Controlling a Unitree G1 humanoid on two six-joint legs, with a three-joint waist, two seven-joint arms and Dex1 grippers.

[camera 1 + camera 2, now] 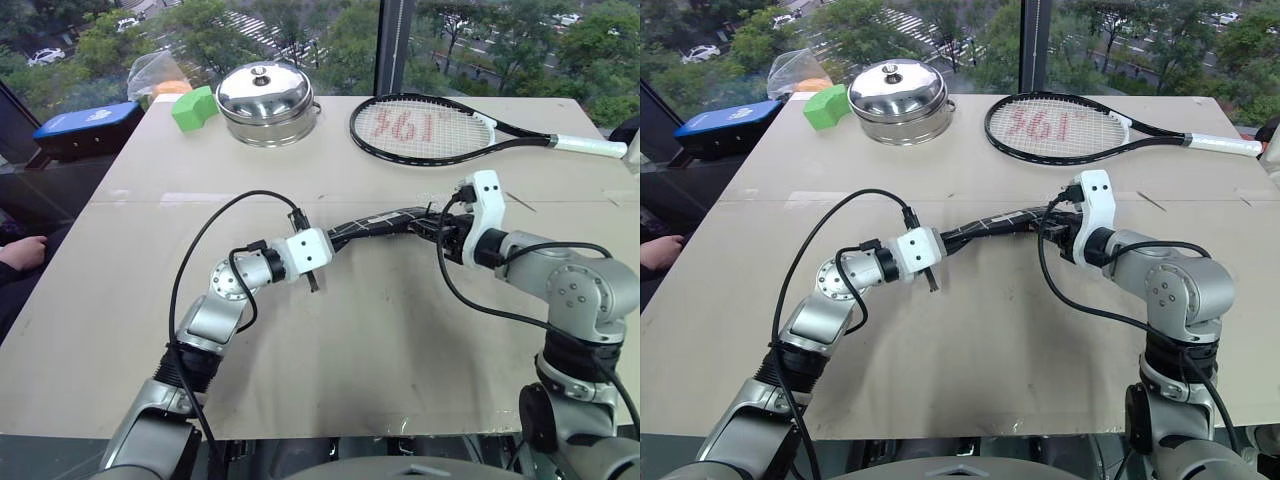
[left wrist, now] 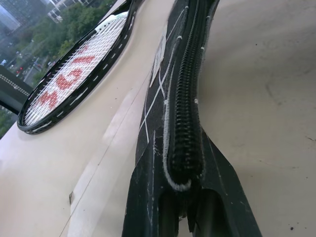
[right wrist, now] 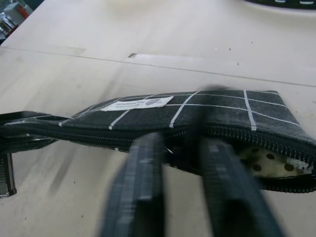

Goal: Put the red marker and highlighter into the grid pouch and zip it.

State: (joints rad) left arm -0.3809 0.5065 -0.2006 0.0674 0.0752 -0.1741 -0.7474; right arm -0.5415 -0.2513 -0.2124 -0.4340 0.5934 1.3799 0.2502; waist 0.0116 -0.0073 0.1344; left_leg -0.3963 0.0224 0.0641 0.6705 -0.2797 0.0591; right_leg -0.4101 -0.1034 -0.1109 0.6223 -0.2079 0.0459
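Note:
The grid pouch [image 1: 375,222], black with white lines and a small white label [image 3: 136,103], hangs stretched just above the table between my two grippers. My left gripper [image 2: 182,187] is shut on one end of it, right at the closed zipper [image 2: 185,98]. My right gripper [image 3: 180,143] is shut on the zipper edge near the other end. Beyond its fingers [image 3: 143,168] the zip gapes and shows a dotted lining [image 3: 271,165]. The red marker and the highlighter are out of view.
At the table's far side stand a steel pot with a lid [image 1: 265,100], a green block [image 1: 193,108] and a tennis racket [image 1: 430,130]. A blue case [image 1: 88,125] sits off the left corner. A person's hand [image 1: 20,252] rests at the left edge.

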